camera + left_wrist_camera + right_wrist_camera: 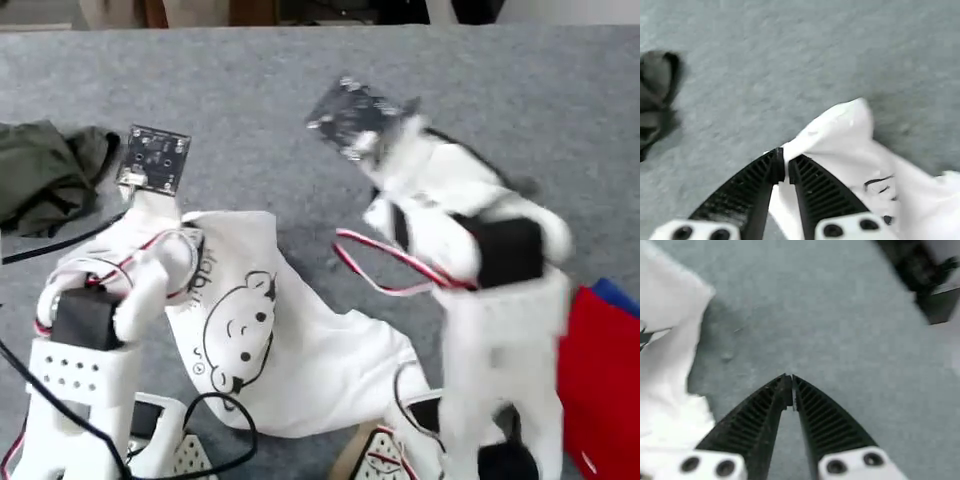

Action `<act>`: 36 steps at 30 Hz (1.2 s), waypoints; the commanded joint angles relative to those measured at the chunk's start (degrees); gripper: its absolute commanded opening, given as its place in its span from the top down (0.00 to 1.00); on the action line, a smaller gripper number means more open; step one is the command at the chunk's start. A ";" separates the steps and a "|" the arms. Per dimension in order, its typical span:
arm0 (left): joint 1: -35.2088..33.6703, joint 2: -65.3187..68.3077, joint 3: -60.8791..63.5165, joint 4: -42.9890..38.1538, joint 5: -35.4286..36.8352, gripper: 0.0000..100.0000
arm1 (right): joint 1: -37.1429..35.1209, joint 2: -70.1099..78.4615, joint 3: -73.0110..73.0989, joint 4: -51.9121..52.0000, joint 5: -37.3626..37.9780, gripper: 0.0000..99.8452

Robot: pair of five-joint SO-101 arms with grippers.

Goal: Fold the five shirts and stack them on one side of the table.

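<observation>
A: Where's the white shirt?
B: Near-centre of the worktop, its edge pinched by the left pincer. The right pincer is closed, empty. Pull slowly, keeping the fabric flat.

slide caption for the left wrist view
Left pincer shut on an edge of the white shirt, grey table beneath, dark shirt nearby.
</observation>
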 commanded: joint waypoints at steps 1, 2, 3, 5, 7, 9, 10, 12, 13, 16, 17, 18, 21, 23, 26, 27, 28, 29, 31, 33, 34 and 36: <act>-5.27 -0.48 0.62 0.00 -4.66 0.98 | -3.82 4.26 3.56 0.00 -2.02 0.99; -6.15 -0.48 0.62 0.79 -5.89 0.98 | -5.05 5.85 4.62 0.09 -2.99 0.97; -6.86 -0.48 0.79 1.58 -6.77 0.98 | -6.46 7.43 5.85 0.53 -3.60 0.94; -7.82 -0.48 0.79 2.99 -7.65 0.98 | -10.15 11.30 8.84 1.32 -4.66 0.87; -8.62 -0.48 0.79 4.13 -7.65 0.98 | -13.58 14.99 11.82 0.97 -5.63 0.82; -9.32 -0.48 1.23 4.40 -7.65 0.98 | -16.40 18.42 14.29 -1.23 -7.30 0.81; -9.32 -0.84 1.85 4.40 -7.65 0.98 | -17.45 20.00 15.34 -2.55 -8.00 0.81; -9.76 -1.01 2.81 4.57 -7.65 0.98 | -19.47 23.34 16.92 -4.75 -9.14 0.81; -10.02 -1.01 3.43 4.57 -7.65 0.98 | -20.44 25.01 17.45 -5.54 -9.58 0.81; -10.02 -1.01 4.92 4.48 -7.65 0.98 | -22.29 30.29 18.51 -8.18 -11.34 0.81; -10.02 -1.01 5.01 4.48 -7.56 0.98 | -22.29 32.13 18.68 -9.23 -11.60 0.81; -10.02 -1.01 4.92 4.48 -7.47 0.98 | -22.11 34.07 18.68 -10.29 -11.60 0.81; -10.02 -1.01 4.66 4.48 -7.47 0.98 | -20.35 39.78 18.51 -13.01 -11.60 0.81; -10.02 -1.01 4.66 4.40 -7.47 0.98 | -19.21 43.21 18.51 -15.21 -11.60 0.82; -10.02 -1.01 5.01 4.40 -7.56 0.98 | -17.36 47.08 18.42 -17.76 -11.52 0.92; -10.02 -1.01 5.01 4.40 -7.56 0.98 | -16.66 48.13 18.42 -18.37 -11.52 0.98; -10.02 -1.01 5.10 4.40 -7.56 0.98 | -15.96 49.01 18.42 -18.81 -11.43 1.00; -10.02 -1.01 5.10 4.31 -7.56 0.98 | -15.25 49.36 18.33 -18.81 -11.52 0.98; -9.93 -1.01 5.10 4.31 -7.56 0.98 | -13.76 49.45 18.15 -18.81 -11.34 1.00; -9.85 -0.92 5.10 3.96 -7.56 0.98 | -11.38 48.57 18.15 -18.73 -11.25 0.99; -9.85 -0.66 5.19 3.25 -7.56 0.98 | -9.89 47.87 18.15 -18.29 -11.25 0.99; -9.85 -0.57 6.59 1.32 -7.47 0.98 | -6.64 45.93 18.15 -17.49 -10.99 0.99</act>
